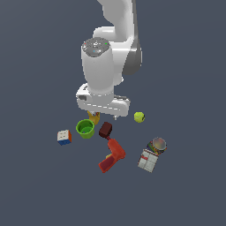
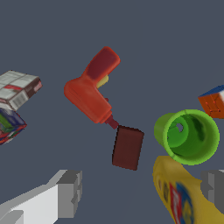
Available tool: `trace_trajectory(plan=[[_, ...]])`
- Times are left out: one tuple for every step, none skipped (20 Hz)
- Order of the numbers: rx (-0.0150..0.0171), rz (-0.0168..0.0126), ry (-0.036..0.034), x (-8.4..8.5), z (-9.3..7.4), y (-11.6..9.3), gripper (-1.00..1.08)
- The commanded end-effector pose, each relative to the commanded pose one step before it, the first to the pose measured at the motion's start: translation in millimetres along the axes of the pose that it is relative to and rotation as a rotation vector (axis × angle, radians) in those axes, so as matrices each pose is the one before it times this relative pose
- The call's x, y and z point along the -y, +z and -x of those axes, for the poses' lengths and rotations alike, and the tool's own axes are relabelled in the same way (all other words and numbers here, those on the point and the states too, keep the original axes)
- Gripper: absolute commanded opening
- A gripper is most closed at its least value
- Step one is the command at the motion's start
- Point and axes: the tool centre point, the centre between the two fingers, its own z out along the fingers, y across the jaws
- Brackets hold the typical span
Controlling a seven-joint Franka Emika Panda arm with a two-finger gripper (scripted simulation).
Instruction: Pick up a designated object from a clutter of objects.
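**Gripper spread wide above the clutter, maroon block untouched**

From the exterior view I count eight small items on the dark surface. One maroon block lies near the middle, just beside one green cup toward the exterior view's left. One red drill lies below the block, its tip pointing up at it. One multicoloured cube sits past the cup on the exterior view's left. One yellow-green ball sits alone toward the exterior view's right. One round can touches one white box further right. One yellow bottle peeks out from under the white arm, which hangs over the cup and block.

In the wrist view, the gripper has its two grey fingers set far apart with part of the yellow bottle showing between them. The maroon block lies flat on the surface ahead of the fingers, apart from both. The drill's tip meets the block's corner. One green cup stands open just beside the block, one yellow bottle lies close to one finger, and the cube shows at the edge. The white box and can sit well apart at the opposite edge.
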Motion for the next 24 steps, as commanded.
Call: trace_trajectory(plan=[[-0.00129,0.00139,0.03817,-1.27,2.27,25.97,1.0],[-0.00046,0.00067,0.01508,-0.67,1.31,10.12,1.0],[-0.00046,0.00071,0.01446,-0.72,1.46,9.62,1.0],[-0.00046,0.00073,0.0137,-0.77,1.56,9.03,1.0],[-0.00046,0.00075,0.01291,-0.79,1.63,8.44,1.0],[-0.00045,0.00075,0.01215,-0.82,1.67,7.86,1.0],[-0.00045,0.00074,0.01136,-0.83,1.68,7.29,1.0],[-0.00043,0.00073,0.01057,-0.83,1.66,6.73,1.0],[-0.00042,0.00071,0.0098,-0.82,1.62,6.18,1.0],[-0.0004,0.00068,0.00902,-0.8,1.56,5.65,1.0],[-0.00038,0.00064,0.00822,-0.77,1.48,5.12,1.0],[-0.00035,0.0006,0.00744,-0.72,1.39,4.6,1.0],[-0.00032,0.00055,0.00666,-0.68,1.27,4.09,1.0],[-0.00029,0.0005,0.00587,-0.62,1.15,3.59,1.0],[-0.00026,0.00044,0.0051,-0.55,1.02,3.09,1.0],[-0.00022,0.00038,0.00429,-0.47,0.88,2.61,1.0],[-0.00019,0.00032,0.00357,-0.42,0.72,2.12,1.0],[-0.00014,0.00024,0.00266,-0.28,0.59,1.65,1.0],[-0.0001,0.00018,0.00194,-0.22,0.41,1.17,1.0],[-0.00006,0.00011,0.00119,-0.15,0.25,0.7,1.0],[0.0,0.0,0.0,0.14,0.15,0.24,1.0],[-0.01676,-0.0061,-0.00371,2.34,-6.63,-8.58,1.0],[0.0,0.0,0.0,-0.01,0.06,0.26,1.0],[0.0,0.0,0.0,-0.03,0.18,0.79,1.0]])
